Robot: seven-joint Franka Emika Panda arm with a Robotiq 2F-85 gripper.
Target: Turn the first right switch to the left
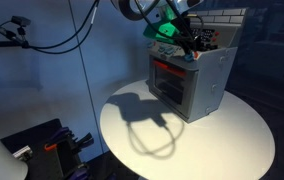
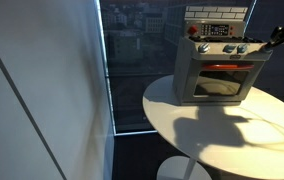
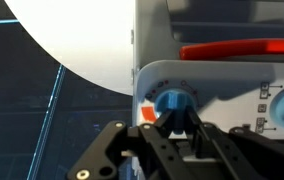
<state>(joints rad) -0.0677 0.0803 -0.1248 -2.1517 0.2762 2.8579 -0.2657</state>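
One blue switch point(image 3: 174, 100) sits at the end of the control panel of a toy oven point(image 1: 194, 82), which stands on the round white worktop point(image 1: 232, 140). In the wrist view the switch is a round knob whose axis points straight out of the panel's face, toward the camera. The fingers cover its lower half, but I can tell that its grip ridge stands upright. The claw point(image 3: 173, 122) comes up from below in that view. Its two black fingers point(image 3: 196, 124) are drawn in against either side of the knob, pinching it, so the switch lies right between the fingertips. In an exterior view the claw point(image 2: 267, 42) reaches down at a slant to the oven's point(image 2: 217, 70) upper front corner, above the red door handle point(image 3: 244, 48).
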